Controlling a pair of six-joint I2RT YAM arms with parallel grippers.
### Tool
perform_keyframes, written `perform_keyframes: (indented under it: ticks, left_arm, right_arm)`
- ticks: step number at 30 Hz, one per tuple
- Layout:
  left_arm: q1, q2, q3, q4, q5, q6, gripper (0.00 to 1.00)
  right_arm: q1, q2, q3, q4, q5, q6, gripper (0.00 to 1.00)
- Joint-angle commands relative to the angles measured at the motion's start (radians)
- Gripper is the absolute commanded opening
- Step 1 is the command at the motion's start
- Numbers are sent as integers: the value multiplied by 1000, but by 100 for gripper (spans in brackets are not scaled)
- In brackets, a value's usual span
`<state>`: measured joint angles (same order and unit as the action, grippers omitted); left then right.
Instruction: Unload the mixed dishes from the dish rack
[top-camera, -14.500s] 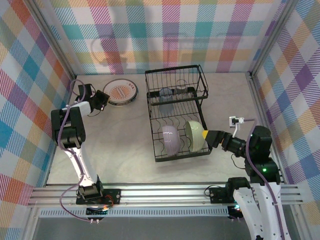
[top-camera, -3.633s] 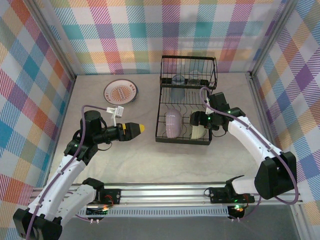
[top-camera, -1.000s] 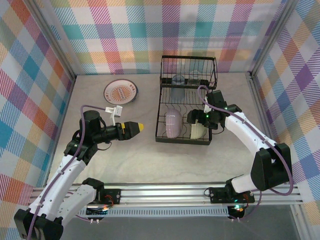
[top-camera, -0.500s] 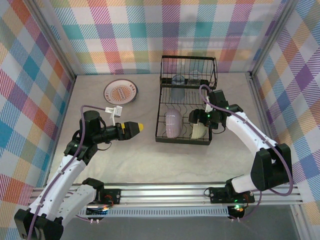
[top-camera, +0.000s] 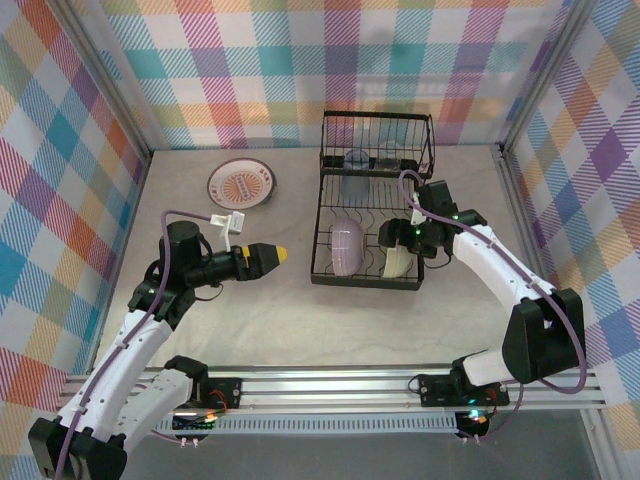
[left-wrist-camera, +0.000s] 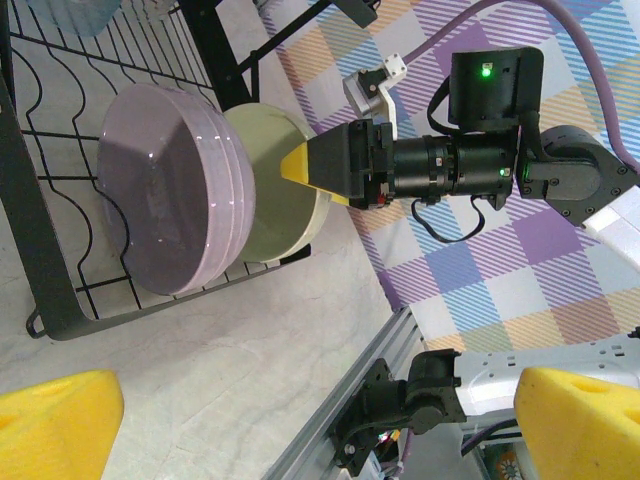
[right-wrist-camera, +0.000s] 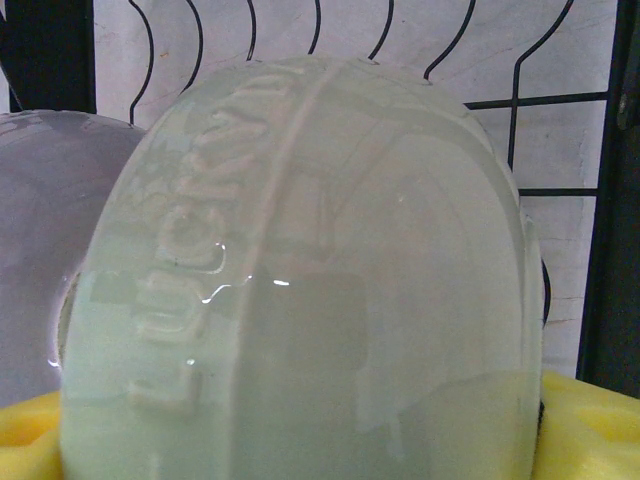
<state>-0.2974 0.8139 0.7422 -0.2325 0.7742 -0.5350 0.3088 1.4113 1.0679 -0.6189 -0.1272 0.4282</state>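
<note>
The black wire dish rack (top-camera: 322, 225) stands right of centre. In its lower tray the lavender bowl (top-camera: 346, 247) and the pale green bowl (top-camera: 397, 263) stand on edge side by side, with a bluish glass tumbler (top-camera: 355, 184) behind them. My right gripper (top-camera: 402, 240) reaches into the rack and is shut on the pale green bowl (right-wrist-camera: 300, 280); its yellow pads (right-wrist-camera: 590, 425) press on both sides. The left gripper (top-camera: 268, 257) hovers open and empty over the table, left of the rack. The orange sunburst plate (top-camera: 241, 184) lies flat on the table at the far left.
From the left wrist I see the lavender bowl (left-wrist-camera: 165, 190), the green bowl (left-wrist-camera: 275, 195), the rack's rim (left-wrist-camera: 50, 290) and the right arm's yellow finger (left-wrist-camera: 305, 165) on the green bowl. Plaid walls enclose the table; a metal rail (top-camera: 320, 385) runs along the near edge.
The right gripper's jaws have narrowed onto the pale green bowl, and the bowl has tipped a little in its slot. The left arm has moved and risen, and its gripper has opened.
</note>
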Motion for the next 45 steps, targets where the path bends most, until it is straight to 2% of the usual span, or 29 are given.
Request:
perform_keyframes:
  ticks: [1,24,45]
  left_arm:
    - [18,-4,-6,30,11,-13,100]
    - [26,3,-7,33,10,-18,100]
    - [28,8,-11,32,6,-24,100]
  right_arm:
    - [7,-2,-13,43,-17,7,31]
    - [20,-19,93,-34,111,3,15]
    - [29,-60,146,-42,125,13,11]
